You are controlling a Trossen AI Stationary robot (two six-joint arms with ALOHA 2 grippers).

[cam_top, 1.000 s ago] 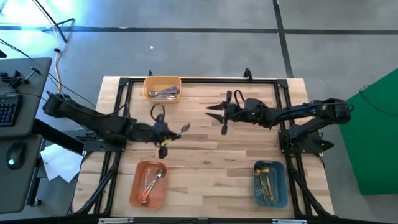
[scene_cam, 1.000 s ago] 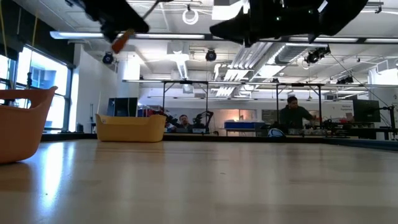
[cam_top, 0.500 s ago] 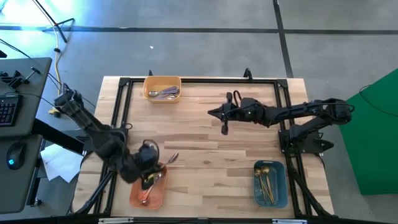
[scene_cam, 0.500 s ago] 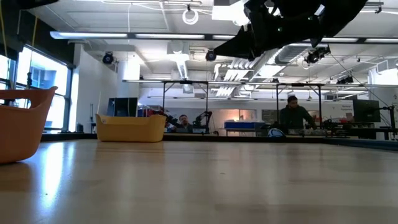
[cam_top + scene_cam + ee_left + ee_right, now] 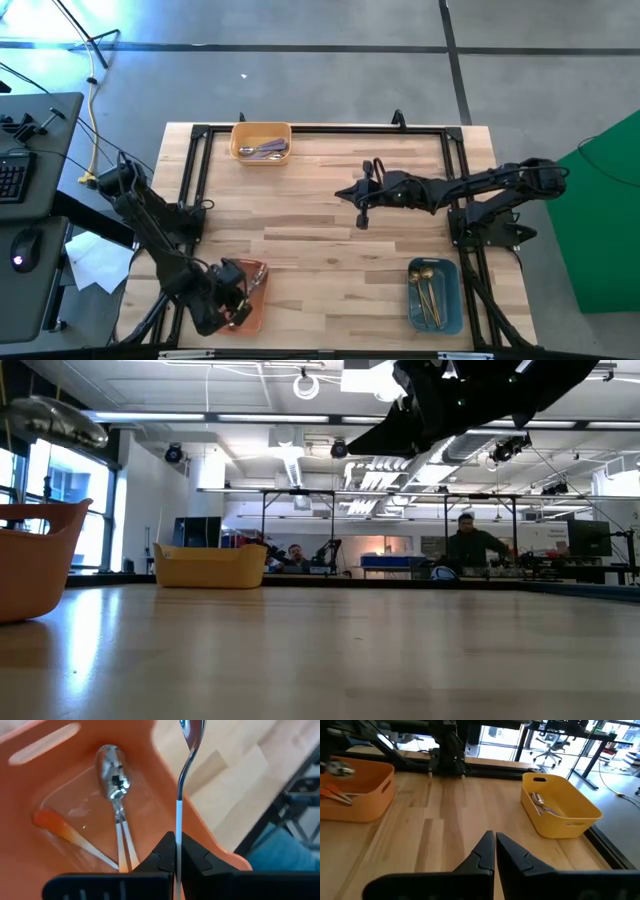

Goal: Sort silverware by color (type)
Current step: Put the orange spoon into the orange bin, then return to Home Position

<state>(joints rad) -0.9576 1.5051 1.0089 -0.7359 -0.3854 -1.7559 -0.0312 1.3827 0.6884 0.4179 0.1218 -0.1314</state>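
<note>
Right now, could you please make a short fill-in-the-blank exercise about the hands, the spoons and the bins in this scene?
1. The left hand is shut on a spoon above the ____ bin.
2. The right hand is shut and holds ____.
3. The gold spoons lie in the ____ bin.
4. The yellow bin holds spoons with ____ handles.

Missing words: orange; nothing; blue; lavender

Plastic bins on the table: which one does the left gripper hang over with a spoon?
The orange bin, near the left arm's base; the left gripper pinches a spoon above it. Yellow and blue bins sit elsewhere.
</note>
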